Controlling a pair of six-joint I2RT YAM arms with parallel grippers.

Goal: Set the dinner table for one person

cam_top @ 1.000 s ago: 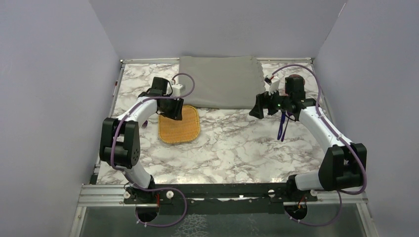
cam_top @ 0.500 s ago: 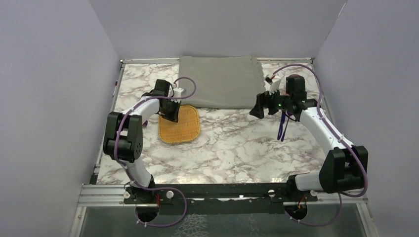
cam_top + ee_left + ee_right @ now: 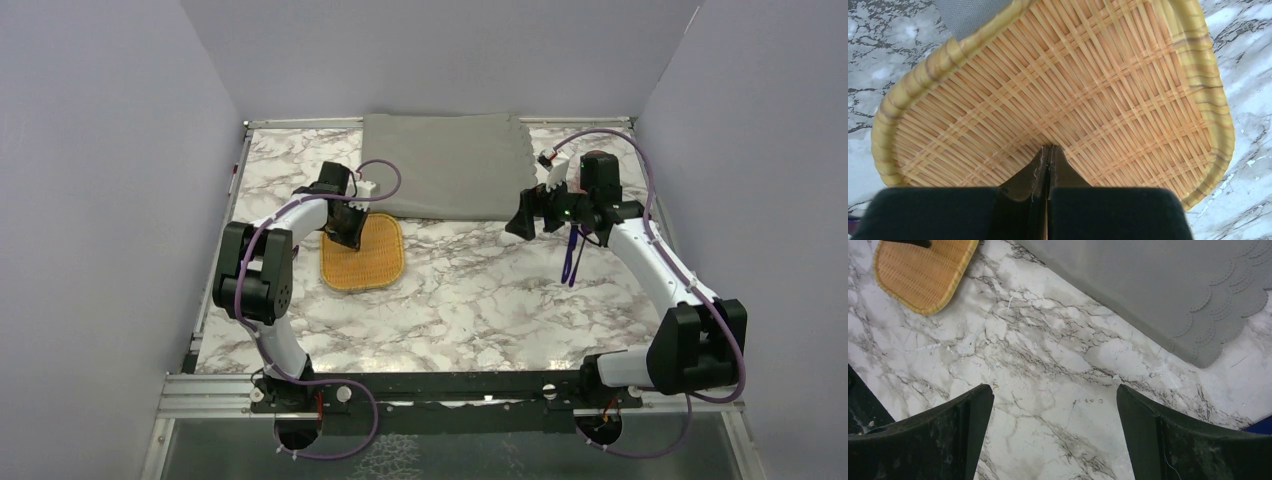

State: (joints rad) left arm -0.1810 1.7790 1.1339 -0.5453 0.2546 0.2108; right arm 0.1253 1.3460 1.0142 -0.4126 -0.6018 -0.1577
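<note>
The dinner table [image 3: 480, 300] is a white-and-grey marble top. On its left half lies a square woven straw mat [image 3: 365, 255]. My left gripper [image 3: 347, 228] is at the mat's middle and is shut. In the left wrist view the mat [image 3: 1058, 85] bows upward around the closed gripper [image 3: 1049, 150], with a thin sliver of straw between the fingers. My right gripper [image 3: 520, 215] hovers over bare marble at the right. It stands wide open and empty [image 3: 1055, 392]. The mat [image 3: 923, 270] shows in that view's top left corner.
A grey scalloped cloth placemat [image 3: 450, 165] lies flat at the back centre, and its edge shows in the right wrist view [image 3: 1158, 285]. A thin purple item [image 3: 570, 260] lies under the right arm, and another small purple item [image 3: 292, 252] lies by the left arm. Lilac walls enclose three sides.
My left gripper has closed at the woven mat's middle, and the left arm's elbow has shifted slightly right. The right arm has barely moved.
</note>
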